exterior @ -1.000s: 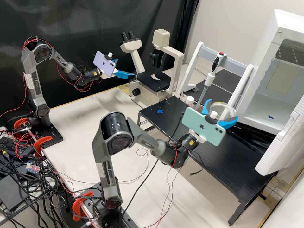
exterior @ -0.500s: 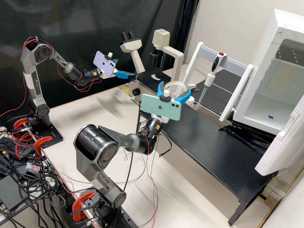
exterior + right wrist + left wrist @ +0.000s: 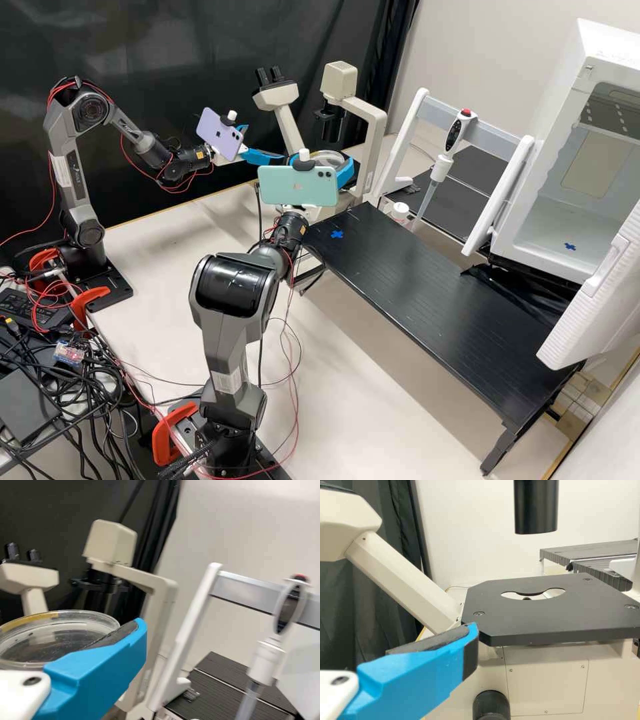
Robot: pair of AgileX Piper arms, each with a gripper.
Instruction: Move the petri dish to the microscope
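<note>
Bright blue fingers (image 3: 345,175) of the right gripper (image 3: 323,161) are closed around the petri dish (image 3: 329,159), gripping it by its sides. In the high view the dish is at the microscope (image 3: 375,127), overlapping its black stage; whether it hangs right over the stage or just short of it, I cannot tell. The right wrist view shows the dish as clear, with a yellowish strip along part of its rim (rather like old tape).

The left gripper (image 3: 266,143) is open with nothing in its grasp, near the microscope on the eyepiece side; in the left wrist view one finger is close beside the corner of the stage (image 3: 545,622).

To the right of the microscope in the high view, a pipette (image 3: 443,167) hangs upright on a white stand (image 3: 407,130). The black table (image 3: 427,287) runs from near the microscope toward the front right, bearing a blue cross mark (image 3: 337,234).
</note>
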